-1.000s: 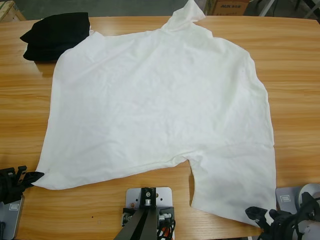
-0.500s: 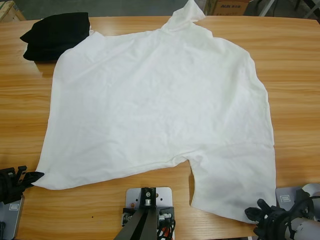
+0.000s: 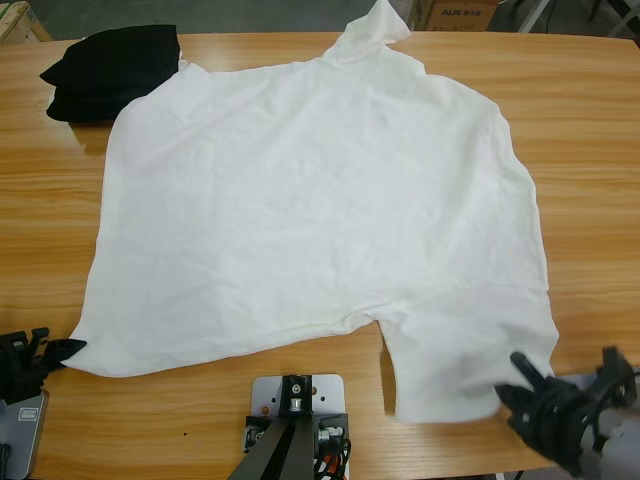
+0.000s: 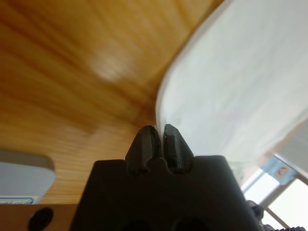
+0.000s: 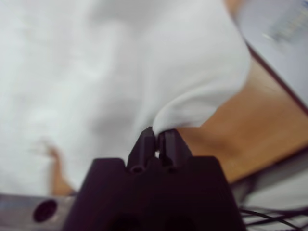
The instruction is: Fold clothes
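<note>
Operator, your large plain white short-sleeved T-shirt (image 3: 320, 215) lay spread flat across the middle of the long wooden desk (image 3: 590, 150). Its long axis ran from left to right across the desk; one corner hung past the far edge. Your left claw (image 3: 72, 350) was pinched on the shirt's near-left corner. Your right claw (image 3: 508, 392) was clamped on the near-right corner. A small folded black garment (image 3: 108, 70) sat at the far left, touching the shirt.

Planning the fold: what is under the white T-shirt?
Bare wooden table shows all around the white T-shirt. Its far corner touches or slightly overlaps the black garment. Anything beneath the cloth is hidden.
</note>
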